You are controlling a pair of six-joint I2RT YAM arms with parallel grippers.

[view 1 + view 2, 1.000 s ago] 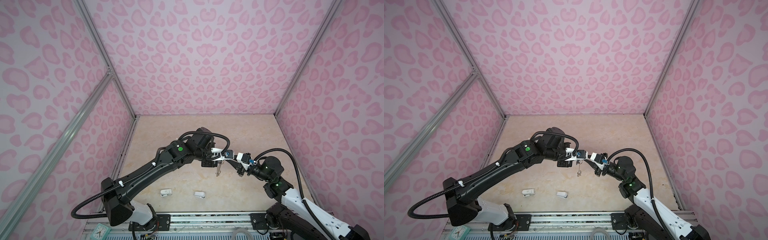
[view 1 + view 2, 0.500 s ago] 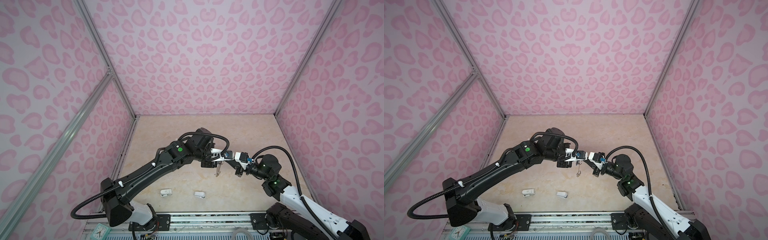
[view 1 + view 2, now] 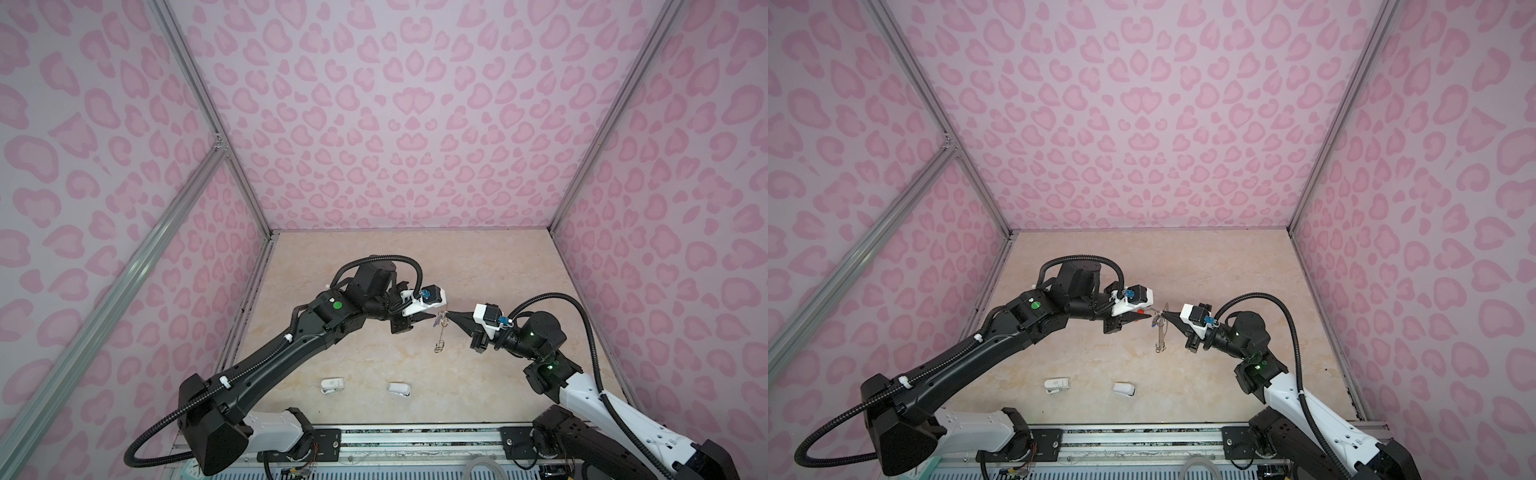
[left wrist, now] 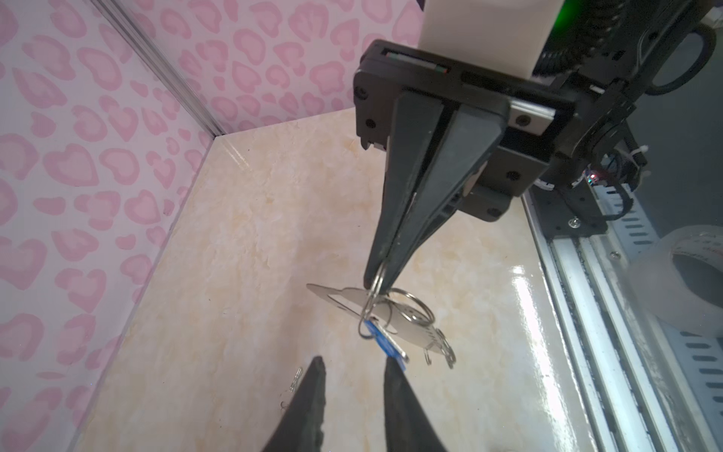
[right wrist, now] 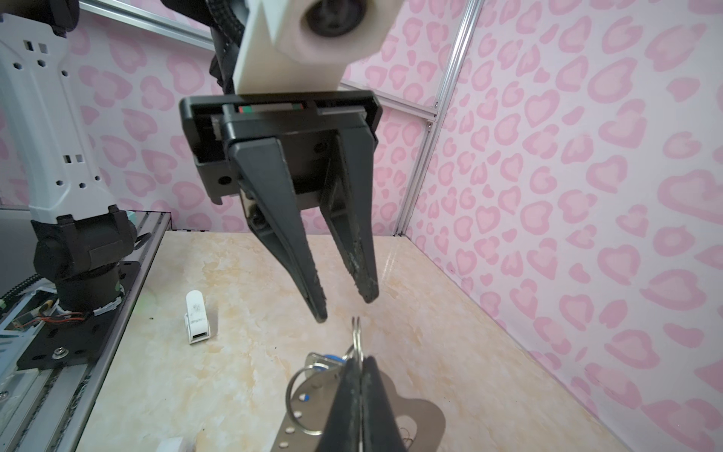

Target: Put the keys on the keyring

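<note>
Above table [image 3: 498,266], keyring [image 5: 430,415] hanging (right fingers [image 4: 399,203] pinching)

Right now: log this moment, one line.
left gripper: open, empty | right gripper: shut on keyring | blue-tagged key: hanging with keyring

I'm running this from afar, and it's plainly a robotics lab test cell. 3 walls [image 3: 395,124] of pink heart-print sheeting sit in aluminium profiles [image 3: 195,83] around a beige marble-look tabletop [image 3: 478,266]. The left arm [image 3: 291,345] and right arm [image 3: 582,390] are mounted along a slotted metal rail [image 3: 415,440], with exposed wiring [image 5: 58,317] and a tape roll [image 4: 673,281] nearby.
</note>
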